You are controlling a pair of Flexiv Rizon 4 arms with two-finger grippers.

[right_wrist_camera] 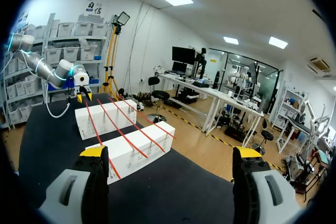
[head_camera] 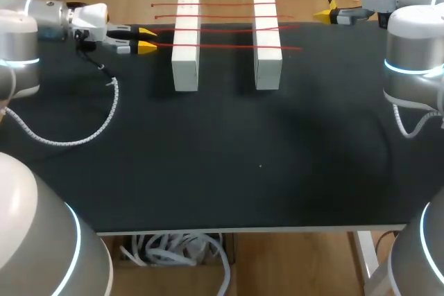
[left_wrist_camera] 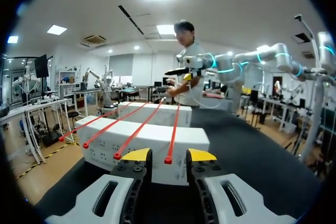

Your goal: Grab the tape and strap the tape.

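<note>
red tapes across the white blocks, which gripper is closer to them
Left. The left gripper is right at the left ends of the red tapes, with one end between its open fingers. The right gripper is off past their right ends, open, touching none.

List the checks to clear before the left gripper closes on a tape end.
1. Left gripper open: ok, fingers apart.
2. Tape end lined up between those fingers: ok, one red end sits in the gap in the left wrist view.
3. Fingers touching that end: cannot tell.
4. Four red tapes lying across both white blocks: ok.
5. Right gripper open: ok, spread wide.
6. Right gripper at the tapes' other ends: not ok, it is apart from them.
</note>
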